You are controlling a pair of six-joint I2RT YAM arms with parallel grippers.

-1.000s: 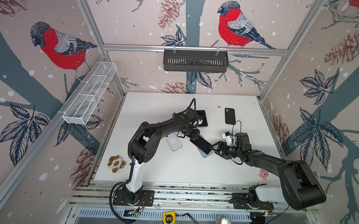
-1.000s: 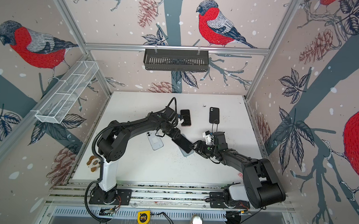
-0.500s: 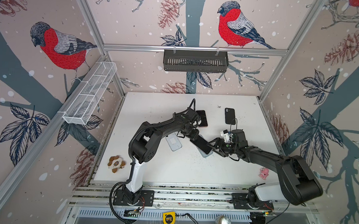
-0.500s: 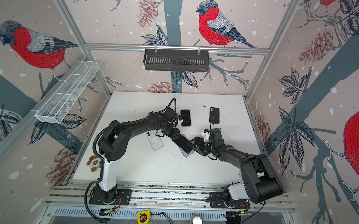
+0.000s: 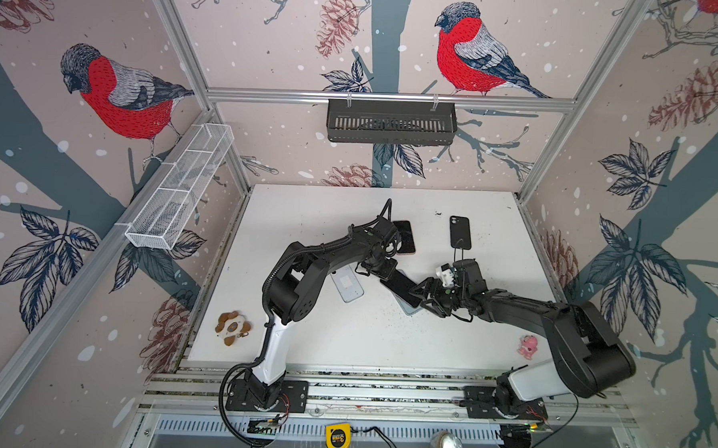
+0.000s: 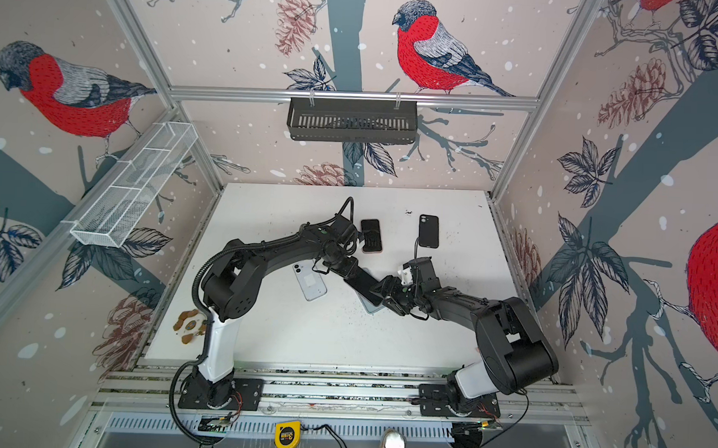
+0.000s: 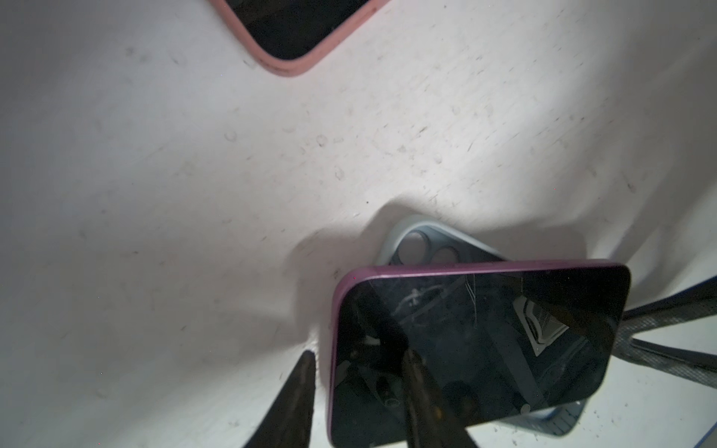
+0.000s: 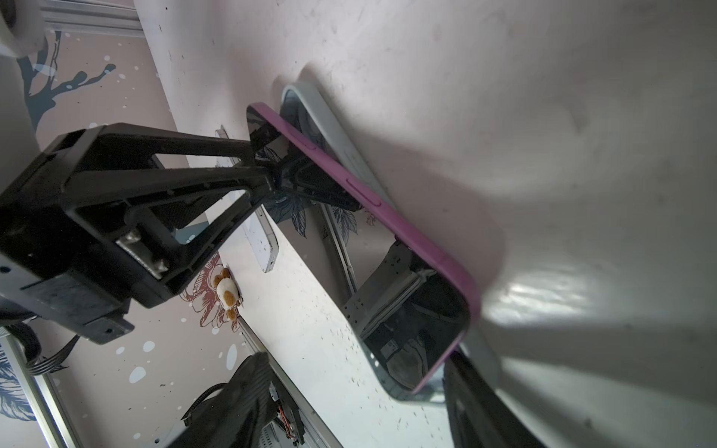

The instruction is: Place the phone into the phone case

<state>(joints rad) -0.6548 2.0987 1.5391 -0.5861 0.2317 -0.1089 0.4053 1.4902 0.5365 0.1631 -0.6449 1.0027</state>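
The phone (image 5: 402, 287) (image 6: 363, 285) has a purple rim and a dark screen. It lies tilted, screen up, on the pale blue-grey phone case (image 5: 407, 308) (image 7: 426, 240) mid-table, not seated in it. My left gripper (image 5: 382, 272) (image 7: 357, 353) is at one end of the phone. One finger rests on the screen, the other stands just off the short edge, so the jaws are open. My right gripper (image 5: 423, 296) (image 8: 355, 357) is open at the opposite end, one finger against the case (image 8: 329, 128) and the other well apart.
A pink-cased phone (image 5: 404, 237) lies just behind the left gripper, and a black case (image 5: 460, 232) further back right. A white phone (image 5: 346, 282) lies face down under the left arm. A plush dog (image 5: 232, 327) sits front left, a pink toy (image 5: 528, 347) front right.
My right gripper has moved a little left at the near end of the phone and case. The left jaws have narrowed a little. The phone has hardly moved.
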